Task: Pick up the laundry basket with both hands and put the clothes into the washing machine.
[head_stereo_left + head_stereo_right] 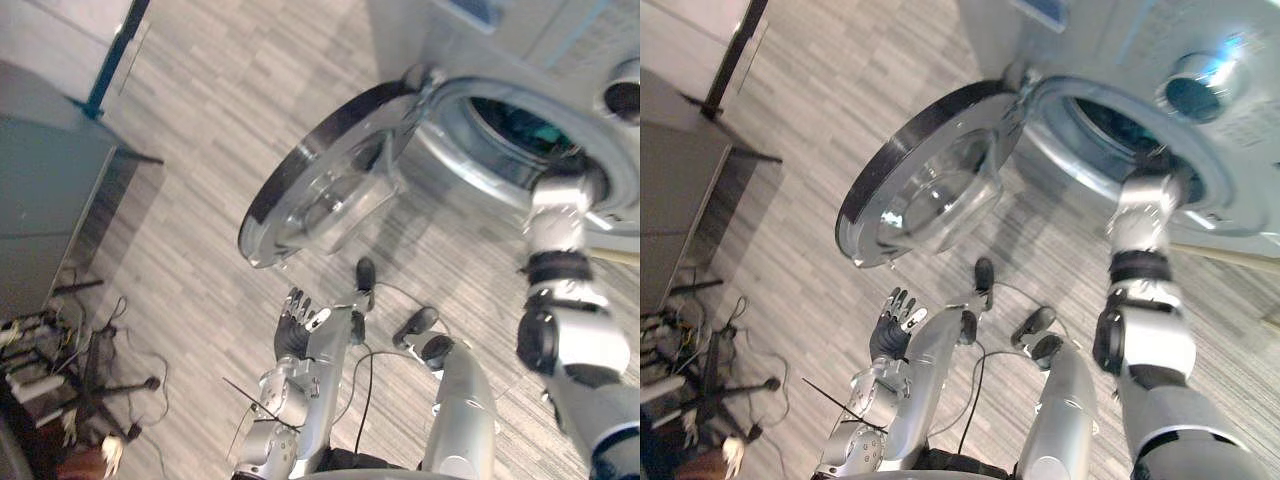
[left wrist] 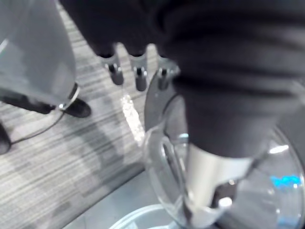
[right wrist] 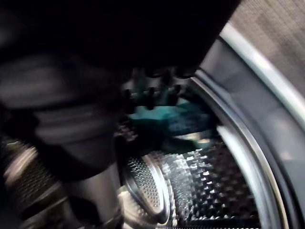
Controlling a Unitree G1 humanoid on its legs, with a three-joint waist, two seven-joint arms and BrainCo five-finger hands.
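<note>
Deep inside the drum point(image 3: 190, 191), the right hand point(image 3: 152, 93) was at the teal clothes point(image 3: 181, 121), its grip open; a withdrawal could drag cloth out. Left hand point(image 1: 297, 325) hung slack-fingered.

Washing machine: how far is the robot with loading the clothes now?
Done, it seems: the door of the washing machine stands open and teal clothes lie in the drum. In hand: the right hand reaches into the drum beside the clothes; it is open and holds nothing. The left hand hangs open, apart from the door. Left: probably to draw the right arm out.
</note>
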